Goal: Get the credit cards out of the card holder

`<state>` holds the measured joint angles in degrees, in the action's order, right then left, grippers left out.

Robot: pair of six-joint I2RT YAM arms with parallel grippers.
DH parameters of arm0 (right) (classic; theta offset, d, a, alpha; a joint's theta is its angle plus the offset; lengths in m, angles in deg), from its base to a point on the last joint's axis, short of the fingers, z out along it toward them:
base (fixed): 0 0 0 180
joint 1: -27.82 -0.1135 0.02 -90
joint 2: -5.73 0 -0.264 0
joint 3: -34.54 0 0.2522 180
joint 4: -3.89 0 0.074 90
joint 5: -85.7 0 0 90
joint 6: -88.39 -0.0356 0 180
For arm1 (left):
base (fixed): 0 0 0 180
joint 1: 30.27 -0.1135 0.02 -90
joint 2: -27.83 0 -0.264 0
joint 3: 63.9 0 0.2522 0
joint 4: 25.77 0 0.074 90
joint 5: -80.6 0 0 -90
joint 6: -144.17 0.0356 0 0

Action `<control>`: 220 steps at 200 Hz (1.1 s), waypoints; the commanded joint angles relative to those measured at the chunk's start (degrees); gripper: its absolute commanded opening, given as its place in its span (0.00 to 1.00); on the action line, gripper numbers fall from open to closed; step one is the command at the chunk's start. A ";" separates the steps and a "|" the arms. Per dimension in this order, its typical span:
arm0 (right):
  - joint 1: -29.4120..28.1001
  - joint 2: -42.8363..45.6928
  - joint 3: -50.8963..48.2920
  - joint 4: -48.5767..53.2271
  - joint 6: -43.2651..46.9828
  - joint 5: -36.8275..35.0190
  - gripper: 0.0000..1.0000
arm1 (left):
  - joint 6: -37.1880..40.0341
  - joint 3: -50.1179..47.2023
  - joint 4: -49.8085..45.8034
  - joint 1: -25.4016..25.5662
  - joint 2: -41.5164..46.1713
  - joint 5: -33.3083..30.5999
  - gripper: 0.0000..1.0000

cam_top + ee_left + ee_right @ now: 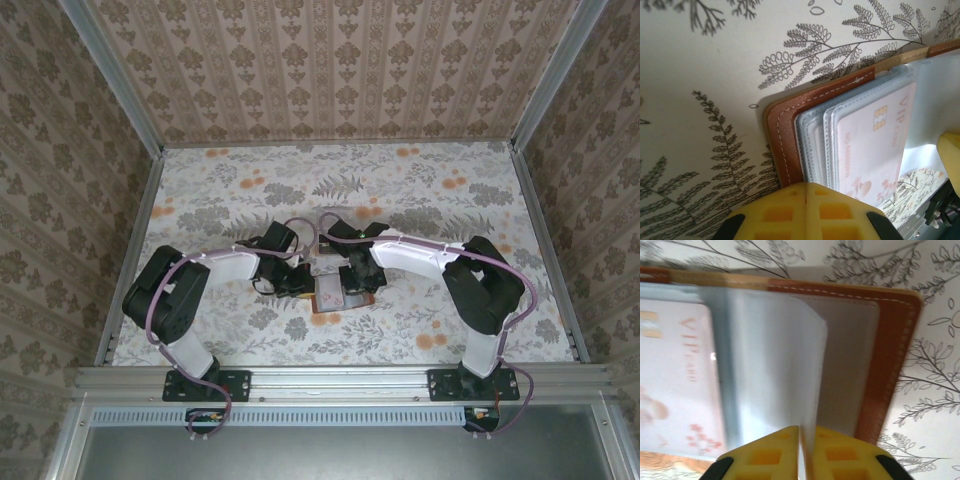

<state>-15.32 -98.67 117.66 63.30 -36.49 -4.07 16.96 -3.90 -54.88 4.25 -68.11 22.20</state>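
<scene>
Card holder (785, 135) lies open on the desk (700, 60), just ahead of both tools. Left tool (805, 192), pressed together, meets its brown edge. Right tool (800, 435) pinches a clear sleeve (775, 355). Likely next: turn the clear sleeve over.

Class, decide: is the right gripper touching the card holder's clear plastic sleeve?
Touching. In the right wrist view the clear plastic sleeve runs down into the seam between the right gripper's yellow fingers, which pinch its edge.
</scene>
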 commanded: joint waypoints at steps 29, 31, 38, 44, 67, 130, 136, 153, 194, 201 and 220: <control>1.12 2.52 -3.82 0.49 0.22 -3.48 0.25 | 3.64 3.07 -8.68 -0.78 -1.71 -6.56 0.07; 1.17 2.53 -3.93 0.49 0.24 -3.48 0.25 | 3.70 3.27 -9.02 -0.78 -1.75 -6.68 0.07; 1.21 2.77 -4.11 0.63 0.32 -3.60 0.26 | 3.96 4.18 -10.02 -0.61 -1.72 -7.04 0.07; 1.26 2.92 -4.31 0.76 0.33 -3.71 0.26 | 4.12 4.90 -10.82 -0.47 -1.50 -7.39 0.07; 1.22 4.14 -4.46 1.28 0.34 -3.71 0.27 | 4.10 6.96 -12.97 0.05 -0.26 -8.09 0.07; 1.26 8.01 -2.88 0.44 0.42 -0.07 0.27 | 1.23 9.78 -12.37 3.20 1.30 -7.00 0.07; 1.22 8.20 -2.71 0.13 0.42 0.54 0.27 | 0.66 9.77 -11.43 3.56 0.97 -6.50 0.07; 1.34 8.38 -2.01 -1.00 0.38 2.35 0.24 | -0.59 9.88 -9.10 4.45 -0.46 -5.17 0.07; 2.15 7.96 -3.36 -10.23 -2.44 13.06 0.20 | -0.76 9.23 -8.15 5.13 -2.54 -5.67 0.06; 2.42 7.46 -3.74 -12.50 -3.26 15.40 0.20 | -0.54 8.99 -8.29 5.05 -2.58 -6.05 0.07; 3.05 5.57 -4.45 -18.21 -5.37 20.59 0.19 | -0.06 8.37 -8.58 5.07 -2.85 -6.57 0.06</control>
<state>-13.04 -91.78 114.16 53.95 -38.34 7.10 17.06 4.69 -63.32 9.17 -70.38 16.21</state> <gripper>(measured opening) 0.196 0.067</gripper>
